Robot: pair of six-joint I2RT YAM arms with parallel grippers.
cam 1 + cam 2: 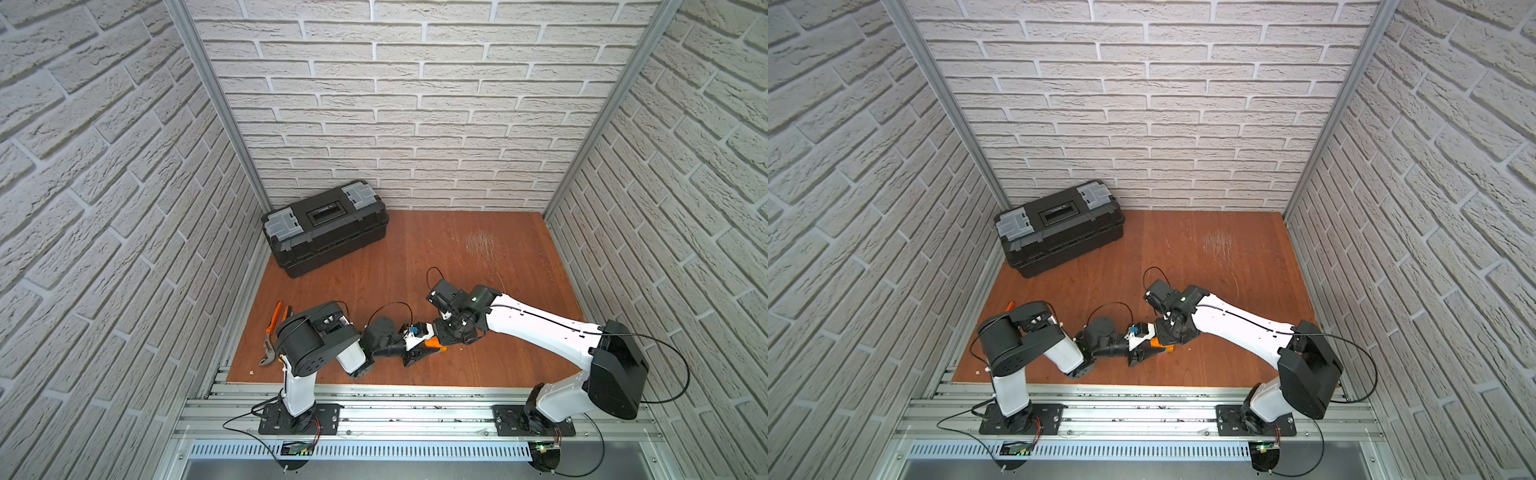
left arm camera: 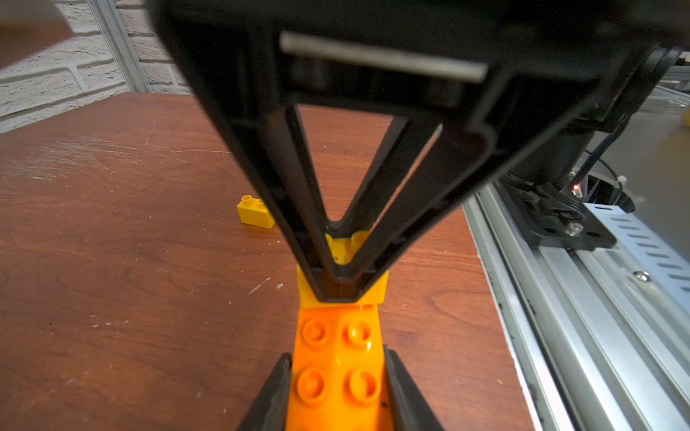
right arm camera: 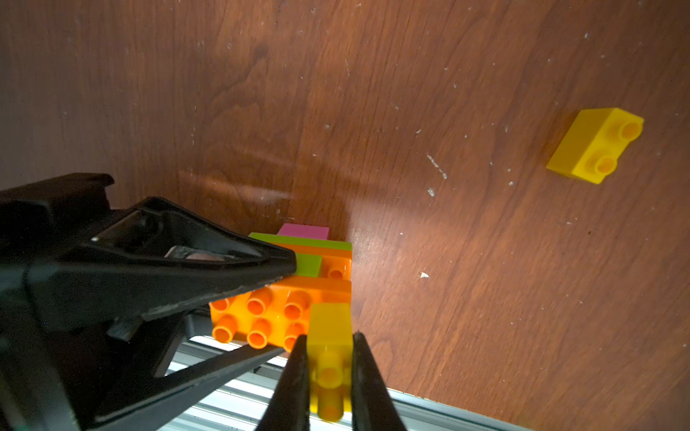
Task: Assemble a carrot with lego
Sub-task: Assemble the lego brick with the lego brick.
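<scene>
Wooden table (image 3: 485,74): carrot (image 3: 325,289), seemingly light, rigid, slick; left gripper (image 2: 338,373) clamps its orange sides; right gripper (image 3: 330,358) pinches yellow brick (image 3: 330,324).

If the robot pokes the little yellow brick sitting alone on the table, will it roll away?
Probably not. The yellow brick is boxy with flat sides, so it should slide rather than roll. It looks like small hard plastic, so it is likely light and stiff. The wooden table looks smooth, so a poke may make it skid or spin.
</scene>
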